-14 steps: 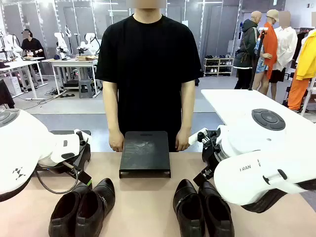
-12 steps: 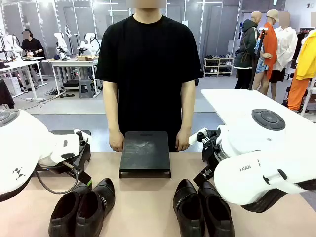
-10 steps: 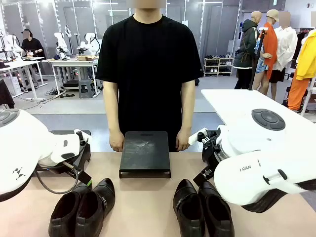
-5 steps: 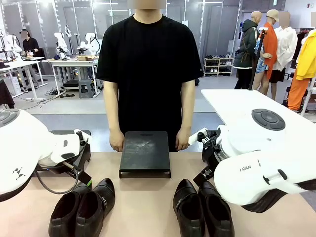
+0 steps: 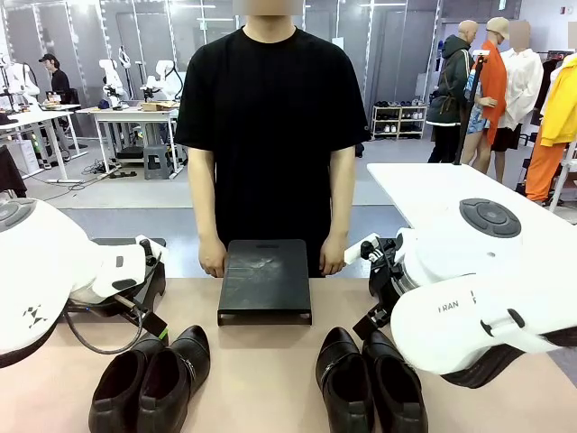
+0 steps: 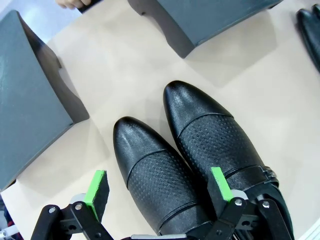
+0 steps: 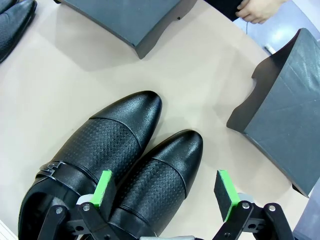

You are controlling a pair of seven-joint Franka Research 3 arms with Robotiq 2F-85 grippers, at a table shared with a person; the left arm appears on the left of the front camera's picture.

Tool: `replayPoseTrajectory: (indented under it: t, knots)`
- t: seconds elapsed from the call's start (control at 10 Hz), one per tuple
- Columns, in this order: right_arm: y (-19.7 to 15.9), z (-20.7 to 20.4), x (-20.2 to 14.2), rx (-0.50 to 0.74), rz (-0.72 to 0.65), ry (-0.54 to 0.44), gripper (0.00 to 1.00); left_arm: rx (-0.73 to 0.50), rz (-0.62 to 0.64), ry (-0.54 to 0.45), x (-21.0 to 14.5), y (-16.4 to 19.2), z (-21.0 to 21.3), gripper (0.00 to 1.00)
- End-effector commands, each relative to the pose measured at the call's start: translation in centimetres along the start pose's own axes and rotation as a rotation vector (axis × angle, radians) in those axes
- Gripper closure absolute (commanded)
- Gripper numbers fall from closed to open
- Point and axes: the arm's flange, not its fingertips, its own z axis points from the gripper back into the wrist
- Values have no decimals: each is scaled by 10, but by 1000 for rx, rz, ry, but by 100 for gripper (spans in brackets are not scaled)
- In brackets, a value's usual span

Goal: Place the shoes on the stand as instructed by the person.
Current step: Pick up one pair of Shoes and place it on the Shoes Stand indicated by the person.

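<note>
Plainly, nothing is in hand yet. The left gripper (image 6: 159, 187) hangs with its jaws spread wide and empty above the left pair of shoes (image 5: 153, 379). The right gripper (image 7: 164, 187) hangs likewise, spread and empty, above the right pair of shoes (image 5: 370, 383). Both pairs sit on the table (image 5: 261, 379), on the robot's side of the middle stand (image 5: 264, 280).

The person (image 5: 270, 117) stands at the far edge with one hand (image 5: 213, 262) at each side of that stand, pointing at nothing — so the first danger is choosing a stand before any sign is given.

The second danger lies in the grasp. In each wrist view one green pad (image 6: 219, 181) hangs over the neighbouring shoe rather than beside it, and the two shoes of each pair touch. A straight descent would likely land that pad on leather, or pinch one shoe and drag its mate. The glossy uppers may also slip from the pads.
</note>
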Motion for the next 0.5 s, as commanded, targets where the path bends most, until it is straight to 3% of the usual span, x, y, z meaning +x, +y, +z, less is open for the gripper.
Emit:
replayPoseTrajectory:
  t: [0.0,0.4]
  knots:
    - [-10,27,13,28,-60,22,0,-34,-22,37,13,9,27,0]
    - [-52,118,18,268,-192,-30,0,-409,55,42,24,53,114,0]
